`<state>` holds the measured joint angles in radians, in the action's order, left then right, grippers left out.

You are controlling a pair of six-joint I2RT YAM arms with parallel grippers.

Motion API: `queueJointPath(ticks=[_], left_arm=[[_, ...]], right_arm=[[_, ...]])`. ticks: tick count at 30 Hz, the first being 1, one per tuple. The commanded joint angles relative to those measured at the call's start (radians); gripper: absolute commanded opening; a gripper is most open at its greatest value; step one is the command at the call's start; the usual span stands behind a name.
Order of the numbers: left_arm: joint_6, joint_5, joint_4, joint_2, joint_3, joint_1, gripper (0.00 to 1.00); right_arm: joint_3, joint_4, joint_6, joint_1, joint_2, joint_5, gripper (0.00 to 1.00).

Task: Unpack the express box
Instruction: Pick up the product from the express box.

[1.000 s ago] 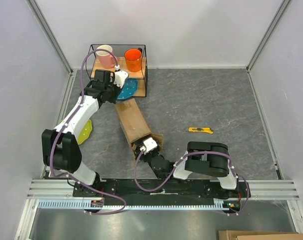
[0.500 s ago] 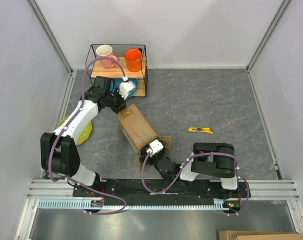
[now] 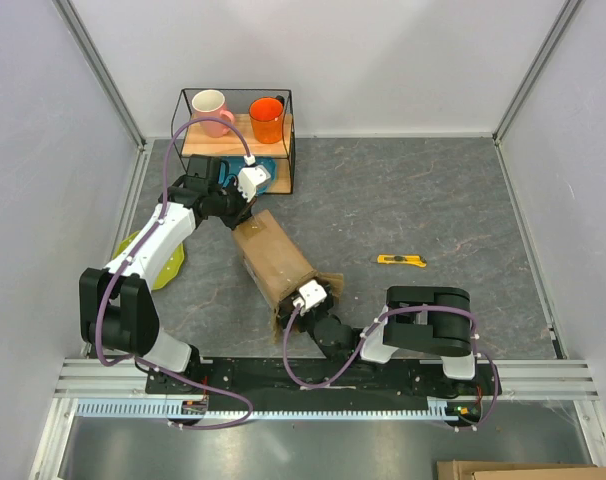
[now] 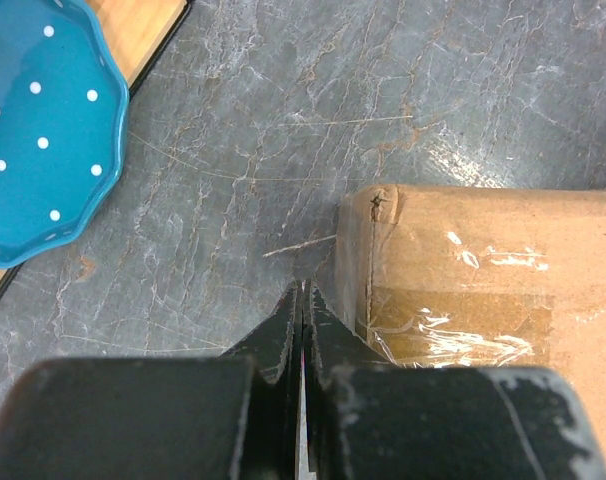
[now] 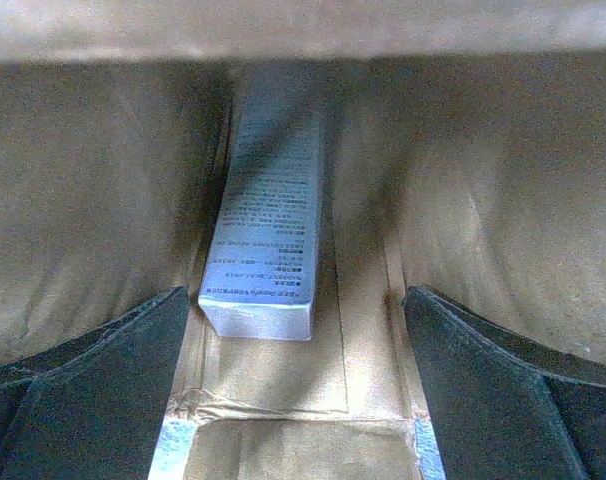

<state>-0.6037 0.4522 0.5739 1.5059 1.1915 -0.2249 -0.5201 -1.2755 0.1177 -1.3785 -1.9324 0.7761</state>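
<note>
Now right jaws spread wider inside the express box (image 3: 273,258), left jaws closed empty beside it.

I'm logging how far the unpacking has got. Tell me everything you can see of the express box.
The express box is a long brown cardboard carton lying on its side, diagonal on the grey table. Its far end is closed, with shiny clear tape over the seam; the shut left gripper sits close beside that corner. The near end is open, flaps splayed, and the open right gripper reaches inside. A slim pale printed carton lies on its inner floor, ahead of that gripper, ungripped.
</note>
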Motion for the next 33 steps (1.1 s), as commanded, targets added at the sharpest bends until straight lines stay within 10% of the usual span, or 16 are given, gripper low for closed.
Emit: queueJointPath(ticks=[1,14,24,33], left_arm=[[0.012,0.134,0.142,-0.01,-0.033,-0.034,0.02],[0.031,0.158,0.165,-0.053,-0.032,-0.086,0.02],[0.051,0.166,0.195,-0.076,-0.007,-0.111,0.02],[0.071,0.125,0.199,-0.113,0.048,-0.111,0.02]], right_arm=[[-0.06,-0.002,0.036,0.015,-0.029,-0.03,0.98],[-0.146,0.191,0.088,0.038,-0.089,-0.1,0.95],[-0.061,0.133,0.125,0.052,-0.071,-0.167,0.42],[-0.026,0.136,0.125,0.045,0.012,-0.175,0.34]])
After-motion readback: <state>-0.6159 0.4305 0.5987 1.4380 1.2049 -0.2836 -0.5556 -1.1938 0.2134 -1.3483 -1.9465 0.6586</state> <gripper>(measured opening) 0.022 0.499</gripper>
